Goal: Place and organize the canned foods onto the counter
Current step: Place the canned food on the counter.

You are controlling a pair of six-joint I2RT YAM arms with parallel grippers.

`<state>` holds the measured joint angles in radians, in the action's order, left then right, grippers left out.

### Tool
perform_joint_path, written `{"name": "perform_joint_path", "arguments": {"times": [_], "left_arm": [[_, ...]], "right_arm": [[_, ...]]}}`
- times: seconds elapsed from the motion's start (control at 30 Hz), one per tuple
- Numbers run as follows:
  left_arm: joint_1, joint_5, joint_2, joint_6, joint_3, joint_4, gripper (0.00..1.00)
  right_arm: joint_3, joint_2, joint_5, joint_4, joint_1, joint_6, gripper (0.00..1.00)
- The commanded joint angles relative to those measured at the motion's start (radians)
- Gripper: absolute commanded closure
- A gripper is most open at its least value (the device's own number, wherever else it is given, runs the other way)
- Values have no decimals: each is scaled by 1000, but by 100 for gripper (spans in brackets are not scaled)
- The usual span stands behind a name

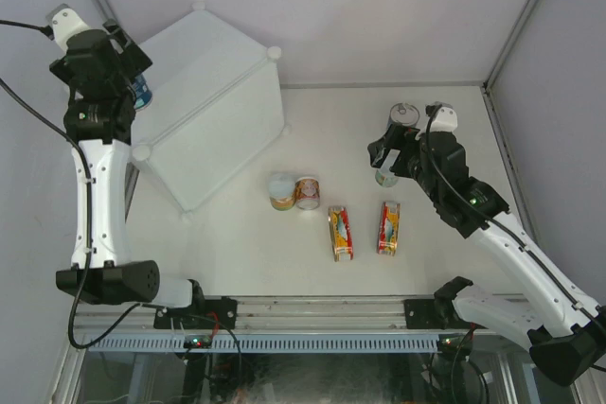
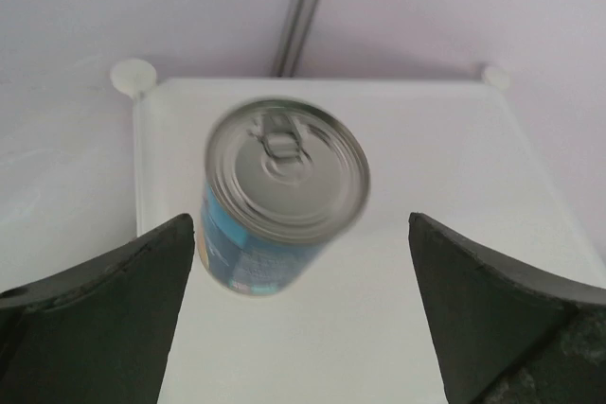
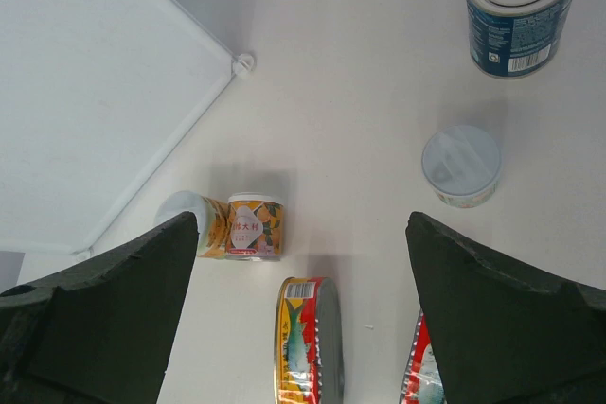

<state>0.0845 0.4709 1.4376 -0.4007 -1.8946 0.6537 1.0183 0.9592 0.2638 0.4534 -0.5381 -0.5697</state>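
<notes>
One tall blue can [image 2: 279,196] stands upright on the white box counter [image 1: 213,106], near its left edge, untouched between the wide-open jaws of my left gripper [image 2: 301,224]. Six more sit on the table [image 1: 426,262]: a second tall blue can [image 3: 524,11], three small round cans [image 3: 461,166] and two flat red-and-yellow tins [image 1: 340,232]. My right gripper [image 3: 301,219] hangs wide and empty above them, so I would centre it over the lone small can, drop straight down and close on its sides.
</notes>
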Motion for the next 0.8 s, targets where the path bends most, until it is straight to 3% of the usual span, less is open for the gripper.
{"name": "perform_joint_path", "arguments": {"times": [0.0,0.07,0.23,0.5,0.6,0.77], "left_arm": [[-93,42,-139,143,144,-177,5],[-120,55,-191,160,237,-211,12],[-141,25,-277,160,389,-267,55],[-141,-49,-181,178,358,-245,94],[-136,-59,-136,164,340,-245,100],[-123,-68,-51,102,291,-231,100]], "right_arm": [[-7,-26,10,-26,3,-11,9],[-9,-27,9,-27,4,-12,10],[-9,-16,1,-29,4,-16,10],[26,7,9,-4,-9,2,10],[50,15,20,16,-10,15,10],[86,31,10,52,2,8,10]]}}
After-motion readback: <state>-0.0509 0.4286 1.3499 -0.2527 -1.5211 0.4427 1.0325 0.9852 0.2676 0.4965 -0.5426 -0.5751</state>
